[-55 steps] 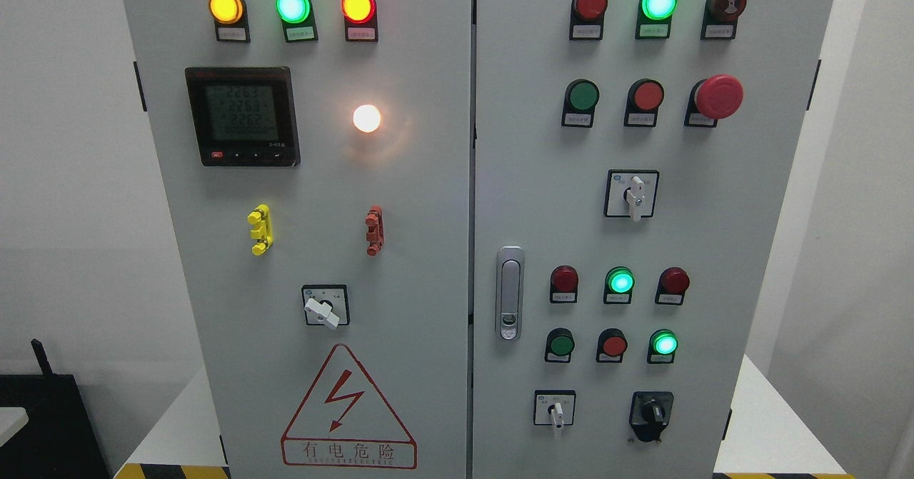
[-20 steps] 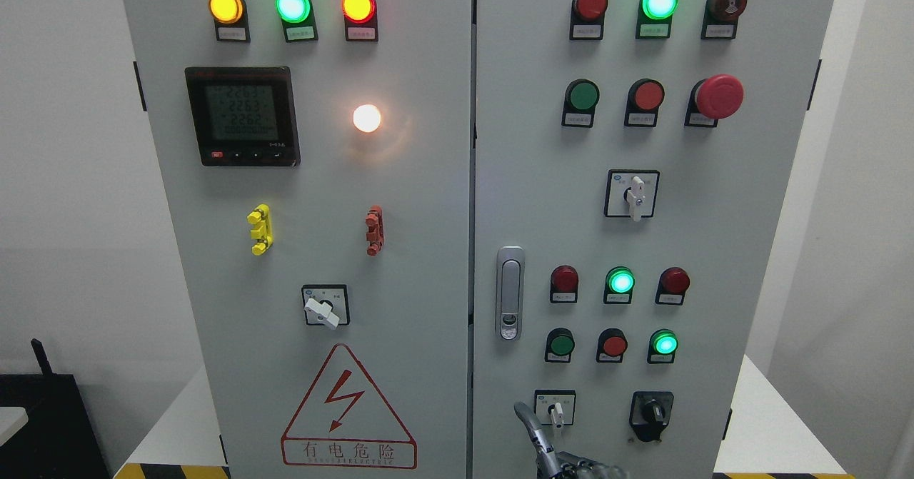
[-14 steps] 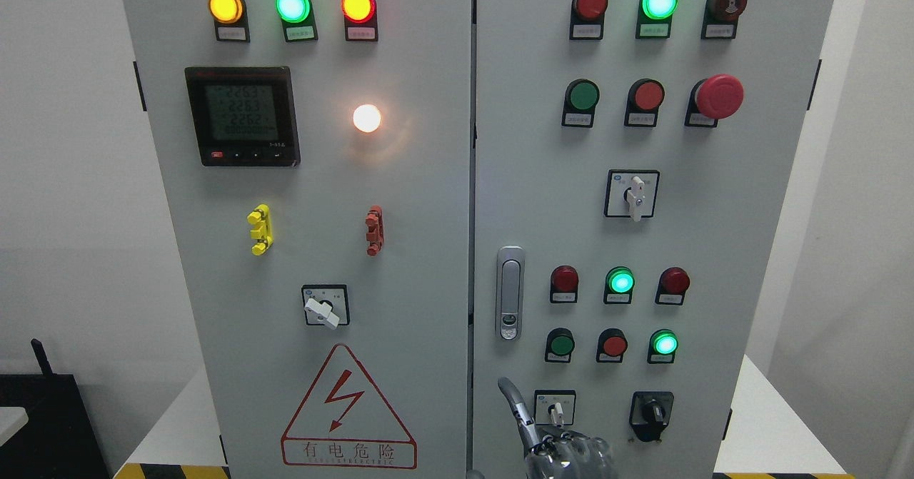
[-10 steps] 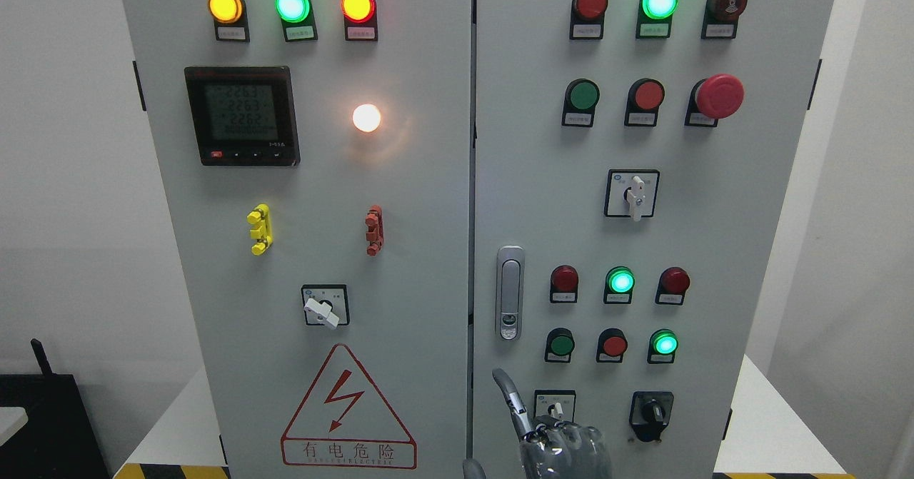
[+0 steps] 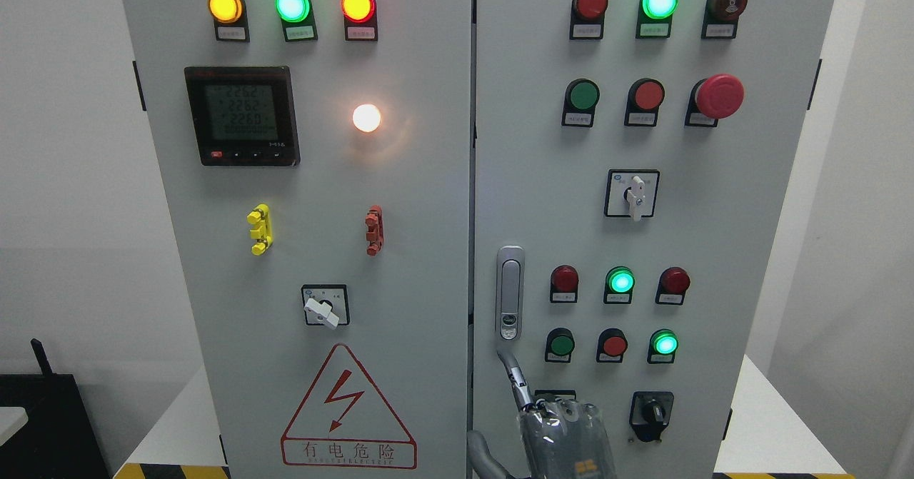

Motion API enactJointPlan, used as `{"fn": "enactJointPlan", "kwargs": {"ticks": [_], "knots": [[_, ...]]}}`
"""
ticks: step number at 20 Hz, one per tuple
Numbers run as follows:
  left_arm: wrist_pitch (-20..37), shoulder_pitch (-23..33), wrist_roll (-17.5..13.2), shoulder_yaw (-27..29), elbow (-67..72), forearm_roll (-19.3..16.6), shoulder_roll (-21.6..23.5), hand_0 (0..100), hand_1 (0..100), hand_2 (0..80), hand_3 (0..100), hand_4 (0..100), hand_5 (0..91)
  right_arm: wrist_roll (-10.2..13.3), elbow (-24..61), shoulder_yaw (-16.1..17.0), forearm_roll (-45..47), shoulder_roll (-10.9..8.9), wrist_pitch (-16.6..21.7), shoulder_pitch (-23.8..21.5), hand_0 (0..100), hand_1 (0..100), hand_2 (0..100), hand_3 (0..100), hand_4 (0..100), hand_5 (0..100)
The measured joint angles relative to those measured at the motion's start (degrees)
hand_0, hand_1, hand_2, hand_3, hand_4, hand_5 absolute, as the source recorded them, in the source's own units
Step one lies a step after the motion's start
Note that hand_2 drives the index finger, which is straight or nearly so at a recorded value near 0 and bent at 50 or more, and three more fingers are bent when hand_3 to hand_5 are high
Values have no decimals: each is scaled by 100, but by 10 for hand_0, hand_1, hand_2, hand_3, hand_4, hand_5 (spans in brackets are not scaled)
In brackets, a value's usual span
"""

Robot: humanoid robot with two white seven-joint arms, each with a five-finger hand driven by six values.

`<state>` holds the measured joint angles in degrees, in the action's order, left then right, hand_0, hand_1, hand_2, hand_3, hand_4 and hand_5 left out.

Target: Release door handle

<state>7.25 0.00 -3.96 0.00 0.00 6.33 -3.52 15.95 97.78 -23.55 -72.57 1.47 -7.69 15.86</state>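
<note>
The silver door handle (image 5: 510,293) stands upright at the left edge of the cabinet's right door (image 5: 685,250), flush in its recess, with a round lock at its lower end. My right hand (image 5: 560,432) rises from the bottom edge just below it. Its index finger (image 5: 513,375) is stretched up and left, with the tip just under the handle's lower end and apart from it. The other fingers are folded and the thumb (image 5: 480,450) sticks out to the left. The hand holds nothing. My left arm does not show.
Both grey cabinet doors are closed, and the seam (image 5: 473,179) runs down the middle. Lamps, push buttons, a red mushroom button (image 5: 718,96) and rotary switches (image 5: 651,413) stick out of the right door. My hand covers the small switch (image 5: 553,395) under the handle. The left door (image 5: 321,250) carries a meter.
My right hand has come up from the bottom edge, with the index finger moving up and left from beside the lower switch to just under the handle. The doors and handle have not moved.
</note>
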Motion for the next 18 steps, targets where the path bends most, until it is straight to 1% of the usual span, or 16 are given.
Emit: {"fn": "enactJointPlan", "kwargs": {"ticks": [11,18], "knots": [[0,0,0,0,0,0,0,120,389,0,0,0,0,-99,-128,158,14,96,-17,131,367,381,0,1000,1000,999],[0,0,0,0,0,0,0,120,389,0,0,0,0,-144,-204,186,20,122,13,200,365,380,0,1000,1000,999]]}}
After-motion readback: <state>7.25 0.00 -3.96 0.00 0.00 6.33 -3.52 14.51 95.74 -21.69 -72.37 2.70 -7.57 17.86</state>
